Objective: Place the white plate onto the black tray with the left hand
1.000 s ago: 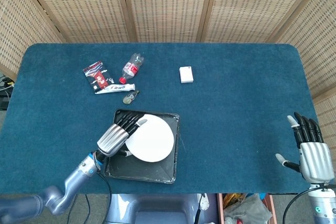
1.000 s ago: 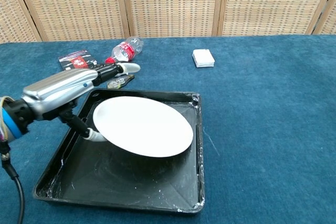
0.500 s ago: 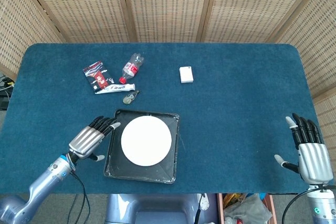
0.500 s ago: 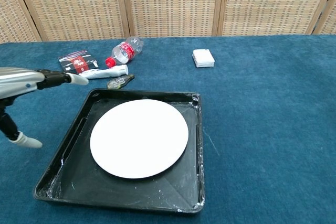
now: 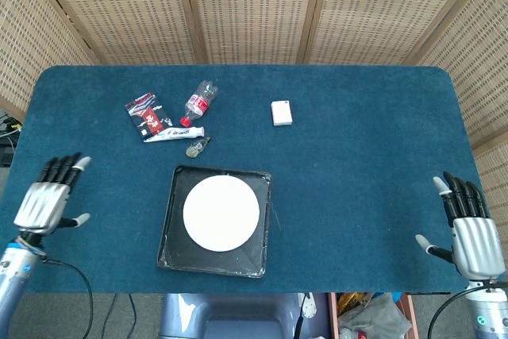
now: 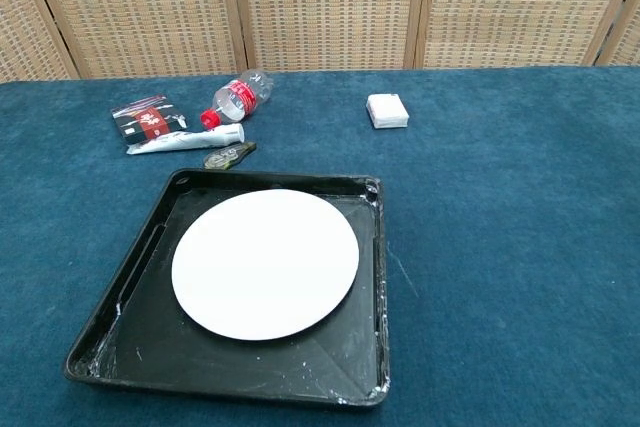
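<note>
text: none legible | bottle [image 6: 237,96] label: too small | red-black packet [image 6: 146,117] print: blurred

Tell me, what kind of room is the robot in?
Probably a robot practice lab, not a home. A table covered in blue cloth stands before woven screens, with random things laid out: a black tray holding a white plate, and a bottle.

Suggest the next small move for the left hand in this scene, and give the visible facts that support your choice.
Probably none beyond resting where it is. The white plate lies flat inside the black tray, and nothing touches it. The left hand is open at the table's left edge, well clear of the tray, and the right hand is open at the right edge. The placing looks done.
</note>
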Robot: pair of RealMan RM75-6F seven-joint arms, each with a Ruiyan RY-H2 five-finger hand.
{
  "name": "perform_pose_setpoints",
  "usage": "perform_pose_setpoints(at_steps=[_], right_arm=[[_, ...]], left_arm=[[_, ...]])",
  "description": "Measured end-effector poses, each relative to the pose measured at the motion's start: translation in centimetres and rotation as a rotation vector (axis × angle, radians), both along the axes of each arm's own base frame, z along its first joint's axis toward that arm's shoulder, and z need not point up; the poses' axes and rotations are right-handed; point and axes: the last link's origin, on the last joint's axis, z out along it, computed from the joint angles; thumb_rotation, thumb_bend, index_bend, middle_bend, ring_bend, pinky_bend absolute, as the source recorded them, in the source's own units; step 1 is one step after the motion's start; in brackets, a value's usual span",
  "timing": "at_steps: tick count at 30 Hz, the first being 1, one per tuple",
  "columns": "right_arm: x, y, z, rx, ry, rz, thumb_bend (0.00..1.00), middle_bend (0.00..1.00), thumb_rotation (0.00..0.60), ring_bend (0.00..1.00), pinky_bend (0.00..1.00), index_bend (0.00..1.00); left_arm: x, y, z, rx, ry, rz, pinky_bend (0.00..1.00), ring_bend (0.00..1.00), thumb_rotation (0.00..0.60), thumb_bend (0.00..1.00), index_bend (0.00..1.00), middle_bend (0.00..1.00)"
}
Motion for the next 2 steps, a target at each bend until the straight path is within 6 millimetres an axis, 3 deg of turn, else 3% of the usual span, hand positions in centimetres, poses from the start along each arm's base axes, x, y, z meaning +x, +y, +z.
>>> perform_pose_setpoints(at_steps=[2], right_arm=[[-0.06,-0.06,0.04,-0.001,0.002,0.0,0.0,0.0,0.6,0.0,0.0,0.0]], left_arm=[[-1.27,-1.3,1.08,0.075,0.001,0.047,0.0,0.0,0.6,0.0,0.0,0.0]])
